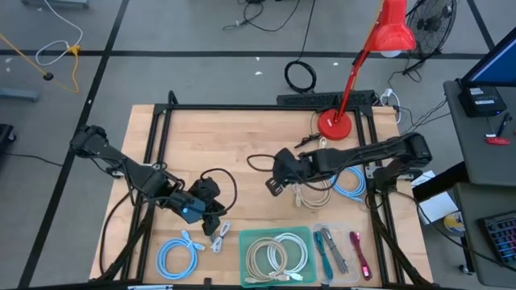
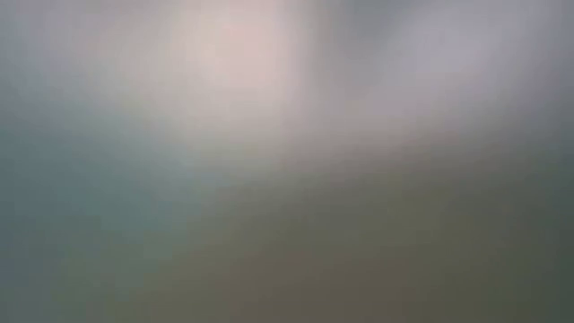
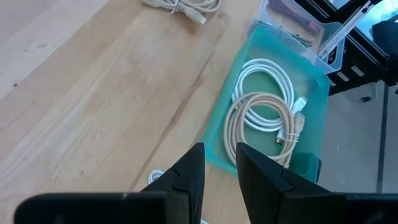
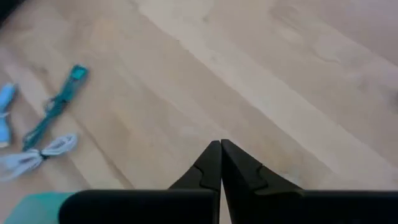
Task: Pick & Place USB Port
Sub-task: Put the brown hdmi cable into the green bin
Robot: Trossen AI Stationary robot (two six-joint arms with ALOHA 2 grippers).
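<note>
My left gripper (image 1: 212,216) hovers over the near-left part of the table, and its fingers (image 3: 219,155) stand a narrow gap apart with nothing between them. Beyond them lies a green tray (image 3: 314,99) holding a white cable (image 3: 264,74) and a beige cable (image 3: 258,118), both coiled. My right gripper (image 1: 276,184) is over the table's middle, shut (image 4: 221,146) and empty above bare wood. A thin teal cable (image 4: 59,104) and a bundled white cable (image 4: 37,155) lie flat on the wood ahead of it.
A clear tray (image 1: 343,250) of teal and pink cables sits to the right of the green tray (image 1: 276,256). Light blue coils (image 1: 351,184) lie at the near left (image 1: 179,256) and under the right arm, beside beige cables (image 1: 314,193). A red lamp (image 1: 334,121) stands at the far edge.
</note>
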